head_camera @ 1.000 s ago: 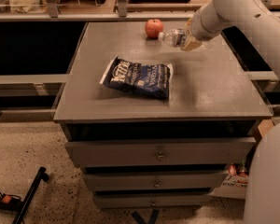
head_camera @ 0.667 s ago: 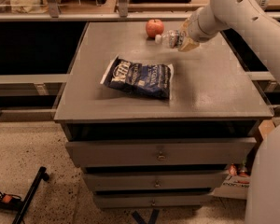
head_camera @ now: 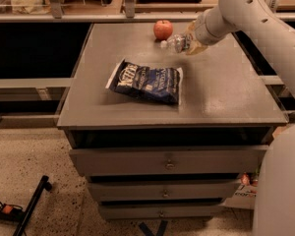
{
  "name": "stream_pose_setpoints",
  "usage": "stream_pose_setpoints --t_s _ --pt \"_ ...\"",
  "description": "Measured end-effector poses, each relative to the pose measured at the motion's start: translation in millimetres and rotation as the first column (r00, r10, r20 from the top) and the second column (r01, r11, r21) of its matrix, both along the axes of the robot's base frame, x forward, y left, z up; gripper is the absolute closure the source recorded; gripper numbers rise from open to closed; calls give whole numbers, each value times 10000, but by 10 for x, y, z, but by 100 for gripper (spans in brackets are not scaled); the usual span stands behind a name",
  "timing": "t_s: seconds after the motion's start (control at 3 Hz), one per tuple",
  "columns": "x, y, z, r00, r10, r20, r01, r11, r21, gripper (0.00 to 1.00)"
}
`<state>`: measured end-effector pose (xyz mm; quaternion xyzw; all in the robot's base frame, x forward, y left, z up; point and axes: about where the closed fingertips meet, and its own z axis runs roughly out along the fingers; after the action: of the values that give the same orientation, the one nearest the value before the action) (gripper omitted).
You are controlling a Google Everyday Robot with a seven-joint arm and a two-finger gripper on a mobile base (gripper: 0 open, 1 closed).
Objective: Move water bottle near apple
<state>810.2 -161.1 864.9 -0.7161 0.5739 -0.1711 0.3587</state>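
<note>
Pincer [head_camera: 191, 44]: at the end of a smooth white arm [head_camera: 246, 11] that comes in from 2 o'clock; it is closed around the water bottle, with beige fingers on the bottle's body.
Water bottle [head_camera: 175, 43]: clear ribbed plastic, lying almost level in the pincer's grip with its white cap pointing toward 9 o'clock. It is at the far part of the counter, at about 5 o'clock of the apple and just beside it, with a narrow gap between cap and fruit. Whether it touches the counter I cannot tell.
Apple [head_camera: 162, 29]: round, red-orange, with a glossy skin; it stands on the counter near the 12 o'clock edge.
Chip bag [head_camera: 147, 80]: a dark blue crinkled foil packet with white lettering, lying flat and slightly puffed. It is at 7 o'clock of the apple, well apart from both the apple and the bottle.
Counter [head_camera: 221, 92]: a flat, matt grey top, roughly square, with a dull sheen on the 3 o'clock side.
Drawers [head_camera: 137, 162]: three grey fronts stacked under the counter, each with a small metal pull. All are shut, so their contents are hidden.
Floor [head_camera: 39, 151]: pale speckled stone, with a black bar-shaped tool [head_camera: 33, 200] lying at 7 o'clock.
</note>
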Motion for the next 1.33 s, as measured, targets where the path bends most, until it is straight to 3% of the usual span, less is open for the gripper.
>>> stream_pose_setpoints --t_s 0.33,0.67,1.33 --pt "45 106 21 9983 573 44 -571 9979 -292 100" --pt "67 195 59 9954 955 75 -949 9939 -563 82" --pt "76 232 -8 9950 998 -13 -997 9935 -544 36"
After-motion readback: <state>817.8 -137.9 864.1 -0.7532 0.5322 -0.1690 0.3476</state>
